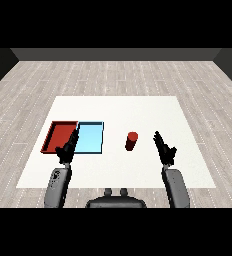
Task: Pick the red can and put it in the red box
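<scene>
Just to the left of my right hand (164,148), the red can (132,140) is standing upright on the white table (153,112), apart from my fingers and not touched by them. I am holding this right hand open, its fingers stretched straight and pointing forward and a little toward the can, with nothing in it. My grey right forearm (176,187) is coming up from the lower right corner behind it. Farther off to the left of the can, the light blue tray (90,138) and the red tray (59,136) are lying side by side, their edges touching, the red one on the far left. My left hand (68,148) is hovering at the near edge of those trays, about where the two meet, its fingertips reaching toward the far left corner of the blue tray. I am keeping that hand open too, fingers straight and carrying nothing, with its grey left forearm (57,187) rising from the lower left. The can is sitting between my two hands, nearer to the right one, and it is well apart from the red tray, with the blue tray lying in between. Both trays are showing bare floors.
</scene>
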### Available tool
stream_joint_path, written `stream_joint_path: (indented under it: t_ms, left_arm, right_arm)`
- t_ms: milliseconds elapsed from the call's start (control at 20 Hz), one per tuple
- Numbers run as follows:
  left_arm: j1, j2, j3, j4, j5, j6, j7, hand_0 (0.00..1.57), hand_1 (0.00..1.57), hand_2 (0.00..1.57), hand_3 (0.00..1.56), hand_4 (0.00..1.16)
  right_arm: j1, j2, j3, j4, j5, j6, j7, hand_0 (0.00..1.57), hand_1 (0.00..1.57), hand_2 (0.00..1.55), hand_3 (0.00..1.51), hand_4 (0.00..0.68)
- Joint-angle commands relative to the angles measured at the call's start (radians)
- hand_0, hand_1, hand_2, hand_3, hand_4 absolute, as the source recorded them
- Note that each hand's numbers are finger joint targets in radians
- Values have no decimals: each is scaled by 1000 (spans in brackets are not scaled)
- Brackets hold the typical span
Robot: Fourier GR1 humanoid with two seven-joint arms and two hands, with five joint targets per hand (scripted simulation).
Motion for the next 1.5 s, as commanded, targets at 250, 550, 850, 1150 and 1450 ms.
stream_joint_path:
  t_ms: [250, 550, 850, 1150, 1450]
  left_arm:
    - [25, 21, 46, 40, -37, 8, -43, 0, 0, 0, 0, 0]
    - [2, -31, 78, -10, 37, -13, -349, 0, 0, 0, 0, 0]
    - [27, -45, 72, 63, 11, -16, -464, 0, 0, 0, 0, 0]
    - [59, -78, 21, -25, -24, 19, -417, 0, 0, 0, 0, 0]
    - [-4, -1, 115, 17, 37, -28, -382, 0, 0, 0, 0, 0]
  right_arm:
    - [-100, 27, -54, 205, 57, -40, -99, 0, 0, 0, 0, 0]
    - [-44, 30, -92, 37, -128, 109, -273, 0, 0, 0, 0, 0]
    - [-76, 55, -78, 122, -72, 85, -349, 0, 0, 0, 0, 0]
    - [-40, 25, -105, 84, -98, 116, -337, 0, 0, 0, 0, 0]
    - [-104, 25, -120, 161, -117, 119, -324, 0, 0, 0, 0, 0]
